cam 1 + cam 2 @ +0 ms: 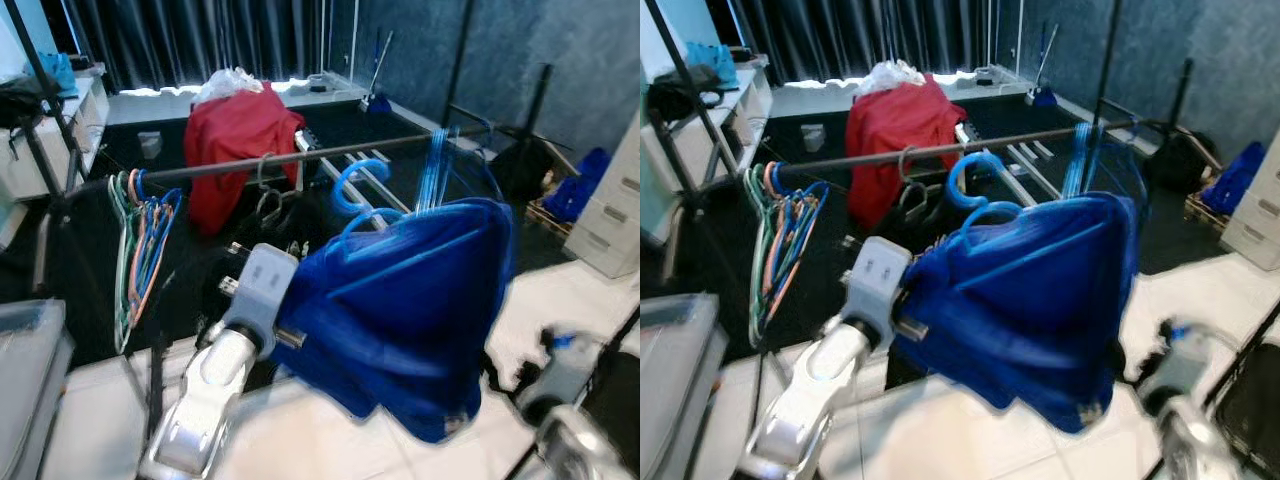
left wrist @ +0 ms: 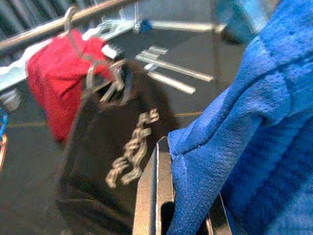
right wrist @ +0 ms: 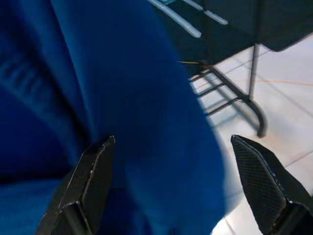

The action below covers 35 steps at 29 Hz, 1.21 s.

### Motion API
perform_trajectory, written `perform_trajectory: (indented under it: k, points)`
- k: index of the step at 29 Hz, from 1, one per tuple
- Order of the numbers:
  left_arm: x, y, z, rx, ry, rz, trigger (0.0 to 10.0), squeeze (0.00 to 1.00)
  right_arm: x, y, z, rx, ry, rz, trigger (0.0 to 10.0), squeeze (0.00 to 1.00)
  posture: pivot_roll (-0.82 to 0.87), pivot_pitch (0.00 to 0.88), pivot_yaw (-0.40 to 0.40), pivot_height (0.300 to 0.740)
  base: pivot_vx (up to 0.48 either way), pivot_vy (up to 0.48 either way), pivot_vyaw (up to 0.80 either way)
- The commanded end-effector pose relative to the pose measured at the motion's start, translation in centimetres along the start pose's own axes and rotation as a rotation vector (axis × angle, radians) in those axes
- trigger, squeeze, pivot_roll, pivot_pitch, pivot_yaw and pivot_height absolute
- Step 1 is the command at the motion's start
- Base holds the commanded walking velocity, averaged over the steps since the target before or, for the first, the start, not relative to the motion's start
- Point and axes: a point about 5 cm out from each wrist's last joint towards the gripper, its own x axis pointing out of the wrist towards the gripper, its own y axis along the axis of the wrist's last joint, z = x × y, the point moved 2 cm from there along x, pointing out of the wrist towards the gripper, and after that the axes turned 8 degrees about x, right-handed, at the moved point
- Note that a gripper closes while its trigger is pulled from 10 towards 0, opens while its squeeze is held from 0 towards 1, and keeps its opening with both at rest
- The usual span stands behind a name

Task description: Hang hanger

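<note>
A blue garment on a light blue hanger fills the centre and lower right of the head views, carried up toward a dark clothes rail that runs across the upper middle of the frame, from the left edge up to the right.

The left hand reaches in from the lower left. In its wrist view, blue cloth sits bunched between its dark fingers, so it appears to be pinching the garment's left edge, probably with the hanger's shoulder inside.

The right hand is at the lower right. Its two black fingers are spread wide, with blue fabric just in front of them and nothing gripped.

The step in hand looks like the lift toward the rail; the hanging itself is not yet done. The hanger's curved hook sits just below the rail, near the frame's centre, and does not seem to be over it. It stands roughly upright with a slight lean. The hanger's long axis, shoulder to shoulder, runs left to right and rises toward the right, close to the rail's own line.

The next move calls for raising the hook above the rail, then lowering it on in the open stretch between a bunch of coloured hangers at the left and thin blue hangers at the right. A dark printed garment hangs from the rail nearby, and a red cloth lies behind.
</note>
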Motion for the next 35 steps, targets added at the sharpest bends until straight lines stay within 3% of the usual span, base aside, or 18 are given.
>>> perform_trajectory:
  k: [1,15,18,25,35]
  points:
    - [0.1,0.3,0.0,0.02,0.009,0.0,10.0,0.0,-0.4,0.3,1.0,0.006,-0.03,0.016,10.0,0.0,-0.13,0.0,-0.009,0.74,0.48,0.0,0.0]
    - [-0.1,-1.9,-0.7,0.096,0.055,-0.196,10.0,0.0,-0.5,0.3,1.5,0.013,-0.053,0.017,10.0,0.0,-0.13,0.0,-0.008,0.74,0.438,0.0,0.0]
    - [-0.2,-2.7,-0.9,0.089,0.081,-0.268,10.0,0.0,-0.5,0.3,1.6,0.017,-0.058,0.017,10.0,0.0,-0.13,0.0,-0.005,0.74,0.0,0.0,0.0]
    - [-0.5,-2.4,-0.1,0.098,0.056,-0.305,10.0,0.0,-0.6,0.3,1.8,0.023,-0.064,0.014,10.0,0.0,-0.13,0.0,-0.004,0.74,0.0,0.0,0.0]
    - [-0.6,-1.9,0.4,0.022,0.063,-0.356,10.0,0.0,-0.6,0.0,1.7,0.025,-0.069,0.011,10.0,0.0,-0.13,0.0,0.0,0.74,0.0,0.0,0.0]
